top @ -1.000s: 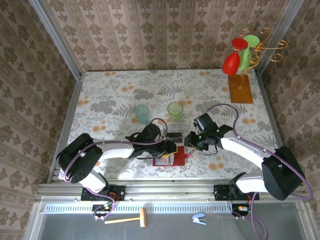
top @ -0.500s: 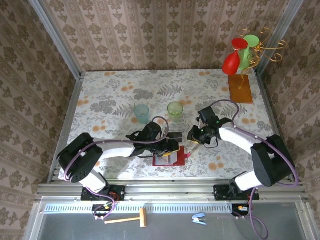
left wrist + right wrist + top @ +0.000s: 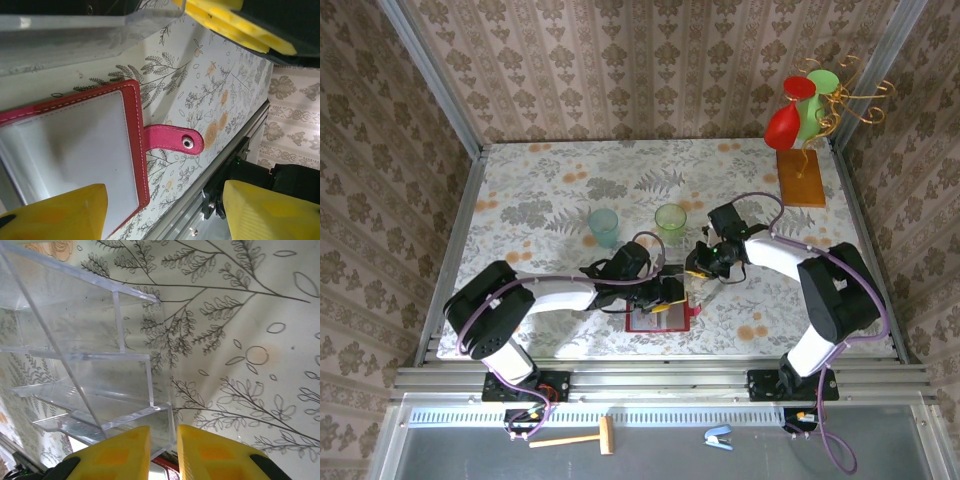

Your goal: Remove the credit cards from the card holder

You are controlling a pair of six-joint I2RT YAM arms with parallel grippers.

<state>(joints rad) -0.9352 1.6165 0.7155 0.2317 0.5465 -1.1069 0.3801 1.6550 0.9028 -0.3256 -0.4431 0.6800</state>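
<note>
Bright even light, soft shadows

We scan every view and nothing readable turns up: no text, label, brand or number. The card holder (image 3: 70, 145), lower left in the left wrist view, gives us only a blank pocket face and plain white stitching.

The dark-red card holder (image 3: 75, 145) lies open and flat just beside the clear box (image 3: 75, 40), its snap tab (image 3: 172, 140) sticking out sideways.

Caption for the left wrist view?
Left gripper open over the red card holder, its tab on the flowered table.
</note>
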